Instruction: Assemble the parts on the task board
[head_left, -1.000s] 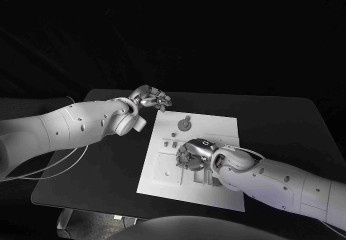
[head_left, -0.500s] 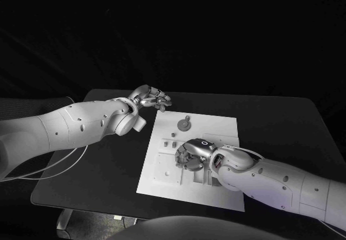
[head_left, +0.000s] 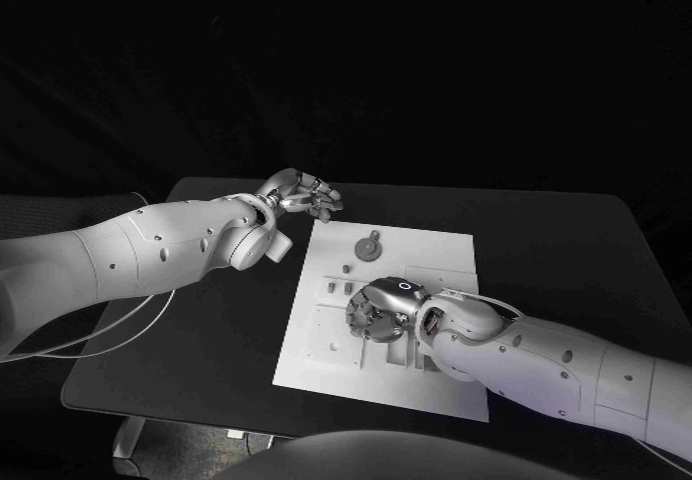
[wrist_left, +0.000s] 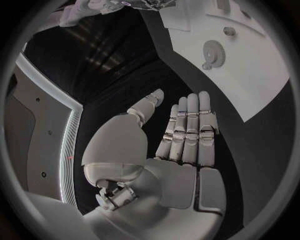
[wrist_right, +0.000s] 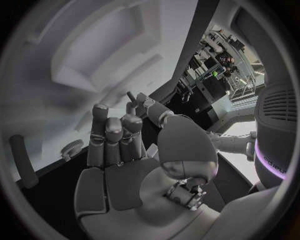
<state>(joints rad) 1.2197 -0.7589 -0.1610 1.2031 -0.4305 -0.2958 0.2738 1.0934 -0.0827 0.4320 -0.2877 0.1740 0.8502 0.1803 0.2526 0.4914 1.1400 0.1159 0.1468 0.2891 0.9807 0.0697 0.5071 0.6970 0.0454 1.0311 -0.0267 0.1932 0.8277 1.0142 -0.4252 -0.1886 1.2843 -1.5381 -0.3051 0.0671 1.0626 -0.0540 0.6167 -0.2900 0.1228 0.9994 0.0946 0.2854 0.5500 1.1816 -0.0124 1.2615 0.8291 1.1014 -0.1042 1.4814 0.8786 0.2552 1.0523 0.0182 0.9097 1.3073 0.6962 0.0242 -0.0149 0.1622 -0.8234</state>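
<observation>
Right robot hand (head_left: 378, 308) still over task board (head_left: 433, 250).

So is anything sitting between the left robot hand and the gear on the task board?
Nothing visible. The left robot hand hovers over bare black table just off the task board; the gear lies unobstructed.

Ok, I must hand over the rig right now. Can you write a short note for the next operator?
Left robot hand: holds nothing, fingers partly curled, over the table beside the far corner of the task board.
Right robot hand: low over the board's middle, fingers curled; I cannot tell whether it pinches a part.
Round toothed part: lies on the far part of the board. Small parts stand beside the right robot hand.
Done: cannot be judged.
Left: check the right grasp, then probably go on assembling.
</observation>
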